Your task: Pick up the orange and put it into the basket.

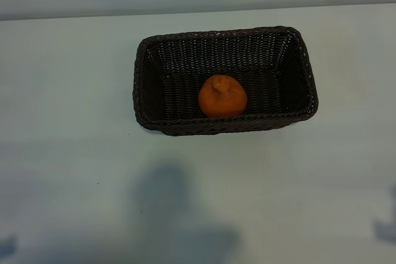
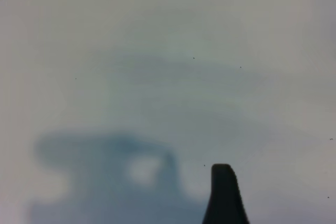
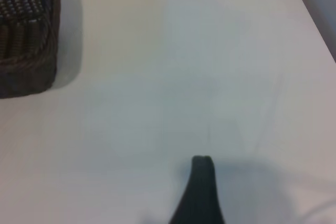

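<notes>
Gripper fingertip (image 3: 202, 182) near woven wicker basket (image 3: 26, 51).

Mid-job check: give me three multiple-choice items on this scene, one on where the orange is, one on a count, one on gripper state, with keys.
1. Where is the orange?
A. On the table left of the basket
B. Inside the basket, by its near wall
C. Held by a gripper

2. How many oranges are in view?
A. One
B. Two
C. Three

3. What is the right gripper doing?
A. Clamped on the orange
C. Gripping the basket rim
B. Open, holding nothing, over bare table

Answers: 1 B, the exterior view shows it on the basket floor. 2 A, only one fruit appears. 3 B, the right wrist view shows only table ahead of its finger.
</notes>
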